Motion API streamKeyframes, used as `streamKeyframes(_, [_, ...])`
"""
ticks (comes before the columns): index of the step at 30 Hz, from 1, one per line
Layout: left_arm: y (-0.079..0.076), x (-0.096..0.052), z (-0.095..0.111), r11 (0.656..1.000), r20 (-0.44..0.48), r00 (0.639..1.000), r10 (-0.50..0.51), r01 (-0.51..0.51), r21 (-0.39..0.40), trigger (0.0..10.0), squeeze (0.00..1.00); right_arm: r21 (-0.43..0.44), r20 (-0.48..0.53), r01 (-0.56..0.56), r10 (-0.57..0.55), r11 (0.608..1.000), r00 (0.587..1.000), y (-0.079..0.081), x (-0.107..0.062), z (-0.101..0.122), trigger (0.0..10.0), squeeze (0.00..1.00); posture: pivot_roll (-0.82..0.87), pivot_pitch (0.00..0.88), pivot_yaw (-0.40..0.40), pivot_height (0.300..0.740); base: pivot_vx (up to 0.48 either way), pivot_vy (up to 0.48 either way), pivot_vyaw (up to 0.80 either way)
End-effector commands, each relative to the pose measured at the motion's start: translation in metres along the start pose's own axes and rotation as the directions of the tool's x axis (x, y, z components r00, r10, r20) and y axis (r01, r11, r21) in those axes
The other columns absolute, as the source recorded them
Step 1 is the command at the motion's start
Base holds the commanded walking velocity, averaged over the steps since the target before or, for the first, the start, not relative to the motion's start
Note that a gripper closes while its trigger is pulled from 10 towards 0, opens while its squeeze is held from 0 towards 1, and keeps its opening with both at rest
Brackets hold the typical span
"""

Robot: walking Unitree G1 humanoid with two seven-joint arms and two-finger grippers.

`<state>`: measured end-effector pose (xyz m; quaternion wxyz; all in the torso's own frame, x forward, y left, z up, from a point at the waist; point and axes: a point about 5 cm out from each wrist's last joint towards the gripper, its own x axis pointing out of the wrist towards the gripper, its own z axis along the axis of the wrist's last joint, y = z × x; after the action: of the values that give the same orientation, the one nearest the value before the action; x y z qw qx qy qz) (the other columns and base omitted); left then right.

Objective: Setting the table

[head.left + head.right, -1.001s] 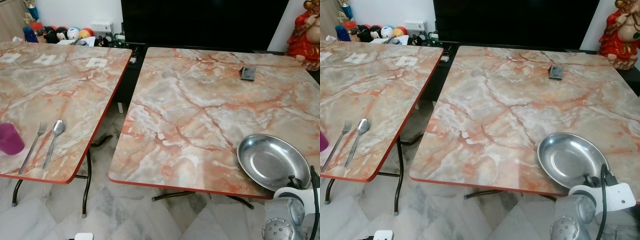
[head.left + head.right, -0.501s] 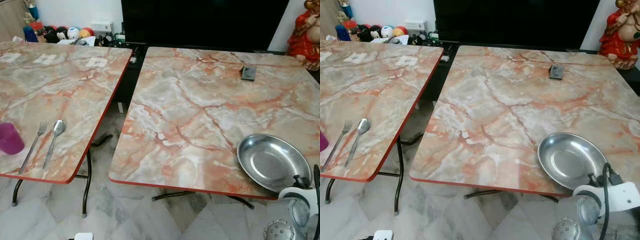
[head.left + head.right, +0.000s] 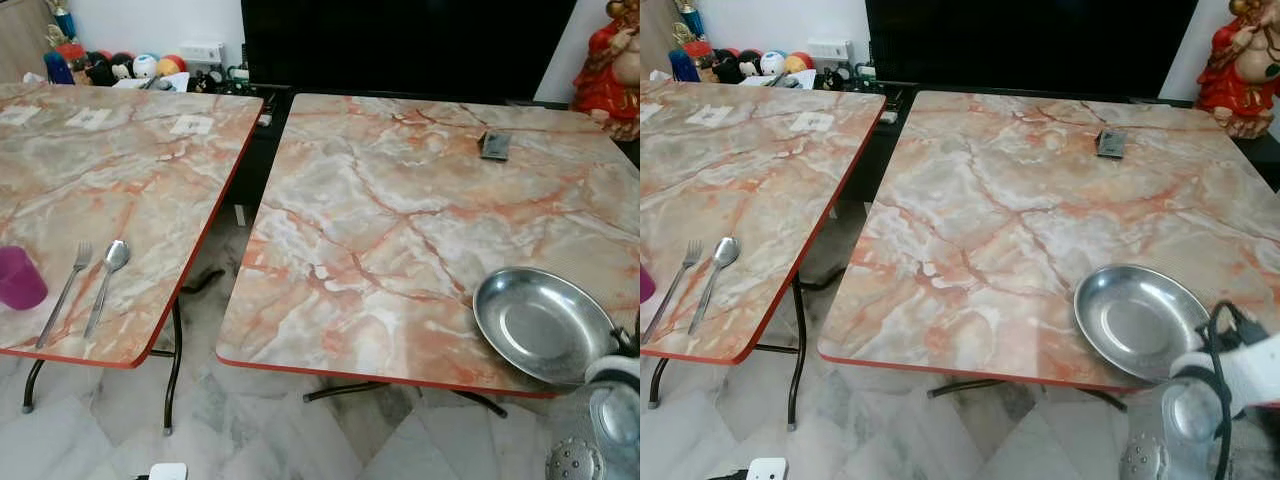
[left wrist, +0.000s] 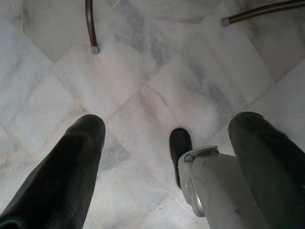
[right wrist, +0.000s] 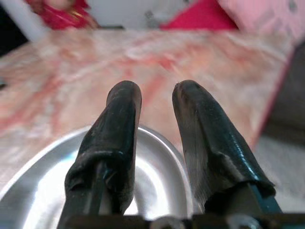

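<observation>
Right wrist view: right gripper (image 5: 156,98) over steel plate (image 5: 157,176); jaws parted.

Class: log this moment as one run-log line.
right claw: open, above steel plate | left claw: open, idle | fork, spoon: left table

Lighting: even, bright indoor light; soft sheen showing on marble tabletops (image 3: 400,220) and steel plate (image 3: 543,324). Tables casting faint shadows on floor (image 4: 143,95). Head views sharp. Right wrist view blurring in bkgd; left wrist view clear, fingers dark.
</observation>
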<state>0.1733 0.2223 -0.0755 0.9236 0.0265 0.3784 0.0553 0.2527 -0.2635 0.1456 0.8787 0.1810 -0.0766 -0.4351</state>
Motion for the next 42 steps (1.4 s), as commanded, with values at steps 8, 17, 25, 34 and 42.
streamKeyframes(8, [-0.001,-0.002,-0.008,1.0,-0.034,0.999,0.003,-0.004,-0.004,10.0,0.0,-0.088,-0.171,-0.551,0.532,0.83,0.829,0.067,-0.021,-0.031,10.0,0.0,0.0,0.102,-0.04,0.74,0.0,0.0,0.0])
streamKeyframes(17, [0.005,-0.004,-0.011,1.0,-0.039,0.999,0.029,-0.029,-0.006,10.0,0.0,-0.147,-0.249,-0.796,0.757,0.587,0.604,0.096,-0.036,-0.043,10.0,0.0,0.02,0.082,-0.04,0.74,0.0,0.0,0.0])
streamKeyframes(25, [0.009,-0.006,-0.015,1.0,-0.047,0.998,0.031,-0.031,0.002,10.0,0.0,-0.104,-0.242,-0.848,0.814,0.519,0.528,0.103,-0.038,-0.042,10.0,0.0,0.01,0.07,-0.025,0.74,0.0,0.0,0.0])
streamKeyframes(34, [0.013,-0.004,-0.008,0.999,-0.029,0.999,0.022,-0.021,0.032,10.0,0.0,-0.085,-0.227,-0.854,0.825,0.513,0.517,0.1,-0.052,-0.049,10.0,0.0,0.01,0.062,-0.009,0.74,0.0,0.0,0.0])
streamKeyframes(42, [0.014,-0.006,-0.012,0.999,-0.036,0.999,0.027,-0.026,0.029,10.0,0.0,-0.157,-0.248,-0.882,0.847,0.444,0.471,0.082,-0.048,-0.048,10.0,0.0,0.02,0.05,-0.014,0.74,0.0,0.0,0.0])
